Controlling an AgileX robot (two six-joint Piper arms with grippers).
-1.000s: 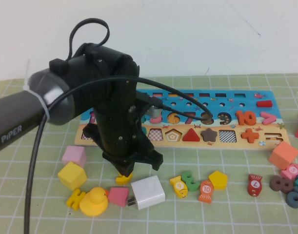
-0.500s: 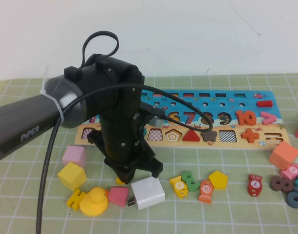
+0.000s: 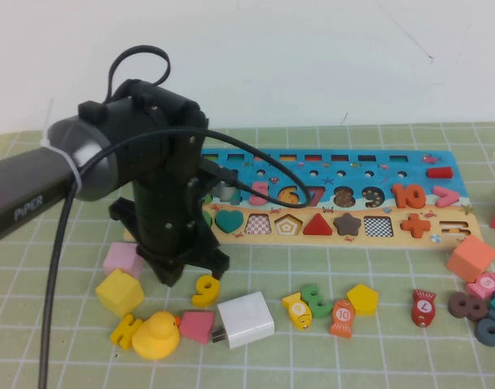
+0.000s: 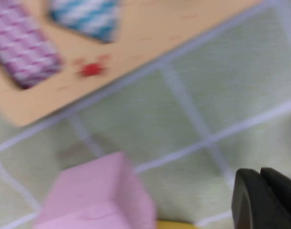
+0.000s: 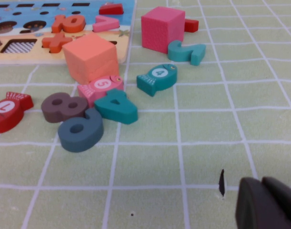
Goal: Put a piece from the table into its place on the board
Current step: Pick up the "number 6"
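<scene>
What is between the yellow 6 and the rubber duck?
In the high view, a pink block sits between the yellow 6 and the rubber duck.

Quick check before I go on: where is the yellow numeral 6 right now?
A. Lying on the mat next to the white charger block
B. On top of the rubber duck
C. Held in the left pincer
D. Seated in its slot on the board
A. The yellow numeral 6 lies on the mat just left of the white charger block, while the shut left pincer stands beside it, holding nothing.
</scene>
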